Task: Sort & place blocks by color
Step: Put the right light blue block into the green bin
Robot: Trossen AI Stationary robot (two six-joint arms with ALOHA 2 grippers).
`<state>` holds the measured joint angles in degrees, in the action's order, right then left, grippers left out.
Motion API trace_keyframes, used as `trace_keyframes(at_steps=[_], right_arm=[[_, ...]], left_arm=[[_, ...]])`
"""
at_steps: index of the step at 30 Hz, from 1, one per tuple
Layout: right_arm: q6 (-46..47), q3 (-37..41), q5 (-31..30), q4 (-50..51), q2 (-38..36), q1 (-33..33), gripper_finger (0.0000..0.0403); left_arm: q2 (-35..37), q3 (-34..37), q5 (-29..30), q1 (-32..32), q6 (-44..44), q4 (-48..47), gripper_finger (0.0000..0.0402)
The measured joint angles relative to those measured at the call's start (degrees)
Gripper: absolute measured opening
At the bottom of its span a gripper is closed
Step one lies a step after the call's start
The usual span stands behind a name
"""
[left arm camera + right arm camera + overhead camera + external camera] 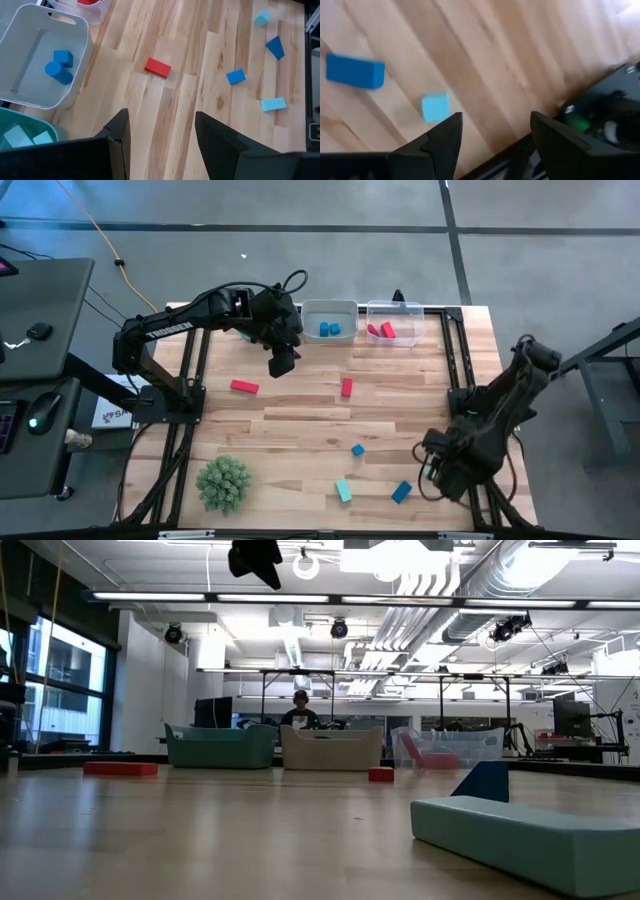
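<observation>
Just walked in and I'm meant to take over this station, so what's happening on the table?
The robot is sorting small blocks by colour into bins at the table's far edge. The left gripper hangs open and empty near the white bin holding blue blocks. The right gripper waits open at the near right corner. Two red blocks and four blue or teal ones remain loose.

Grey floor (300, 210), dark desk (40, 290), bright windows (60, 680), ceiling strip lights (330, 597).

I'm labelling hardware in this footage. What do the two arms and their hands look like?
Both arms are black, jointed links with black cables looping along them. The left arm carries white lettering on its long link; the right arm shows none. Each hand, left hand and right hand, has two flat, dark, angular fingers.
</observation>
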<state>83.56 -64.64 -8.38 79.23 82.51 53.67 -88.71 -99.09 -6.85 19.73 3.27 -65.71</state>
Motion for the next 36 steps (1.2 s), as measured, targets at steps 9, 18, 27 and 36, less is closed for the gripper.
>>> trace_keyframes(at_steps=[9,18,27,36], right_arm=[[0.1,0.0,-1.8,1.2,-11.6,-1.1,0.0224],[3.5,10.5,-0.3,-7.8,-22.5,-0.8,0.0224],[3.4,21.7,5.5,-22.7,-25.2,-0.8,0.0224],[4.9,27.8,8.7,-34.9,-23.2,-0.8,0.0225]], left_arm=[[0.0,0.0,0.0,0.0,2.1,0.0,0.0145],[0.0,0.0,0.0,0.0,2.7,0.0,0.0145],[0.0,0.0,0.0,0.0,2.7,0.0,0.0145],[0.0,0.0,0.0,0.0,4.0,0.0,0.0145]])
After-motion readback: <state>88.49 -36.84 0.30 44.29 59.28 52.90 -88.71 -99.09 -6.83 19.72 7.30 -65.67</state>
